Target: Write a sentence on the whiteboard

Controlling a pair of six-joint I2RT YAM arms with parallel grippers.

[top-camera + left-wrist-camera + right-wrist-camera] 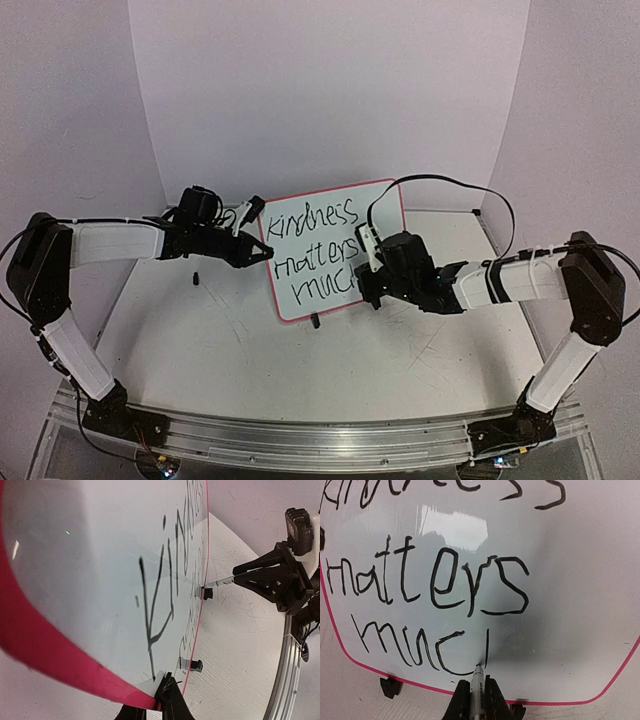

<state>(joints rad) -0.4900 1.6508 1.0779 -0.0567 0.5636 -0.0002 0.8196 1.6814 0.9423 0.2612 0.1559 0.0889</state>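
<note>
Right wrist: glossy, round-cornered, pink-rimmed whiteboard (580,605), black handwritten sentence (440,587).

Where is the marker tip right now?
In the right wrist view the marker, clamped in the right gripper, touches the whiteboard on its third line, just right of the "c", above the bottom rim.

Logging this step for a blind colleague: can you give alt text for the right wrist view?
The right gripper holds a marker with its tip on the whiteboard, at the foot of an upright stroke after "muc". Above, the sentence reads "matters", with "kindness" cut off at the top edge. The pink rim and a black foot show below.
</note>
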